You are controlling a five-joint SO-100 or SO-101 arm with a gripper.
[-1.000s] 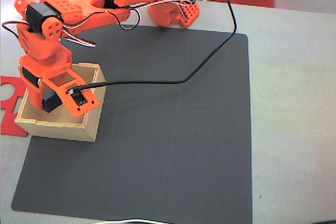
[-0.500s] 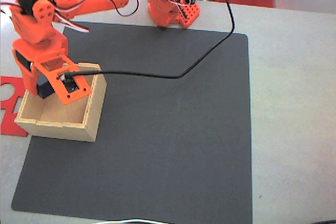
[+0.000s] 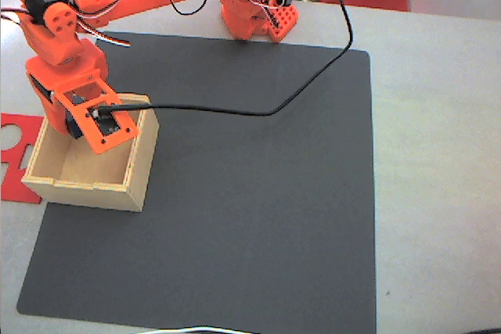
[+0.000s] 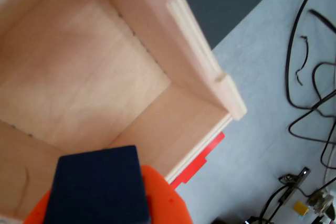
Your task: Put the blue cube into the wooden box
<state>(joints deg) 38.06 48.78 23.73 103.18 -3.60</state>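
Note:
The wooden box (image 3: 133,185) stands at the left edge of the dark mat in the fixed view, open-topped with a pale bottom. My orange gripper (image 3: 73,125) hangs over its far left corner, and a dark bit of the blue cube (image 3: 76,123) shows under the wrist frame. In the wrist view the blue cube (image 4: 97,187) sits close to the camera at the bottom, against an orange finger (image 4: 163,203), with the gripper (image 4: 105,192) shut on it. Below the cube lies the bare inside of the wooden box (image 4: 94,72).
A flat red cut-out piece (image 3: 16,154) lies left of the box. The dark mat (image 3: 250,209) covers the middle of the table. A black cable (image 3: 313,87) runs from the wrist across the mat toward the arm's base (image 3: 254,13). Loose cables (image 4: 315,103) lie on the grey table.
The gripper has shifted level toward the box's far left corner, with the blue cube still in it. The box has not moved.

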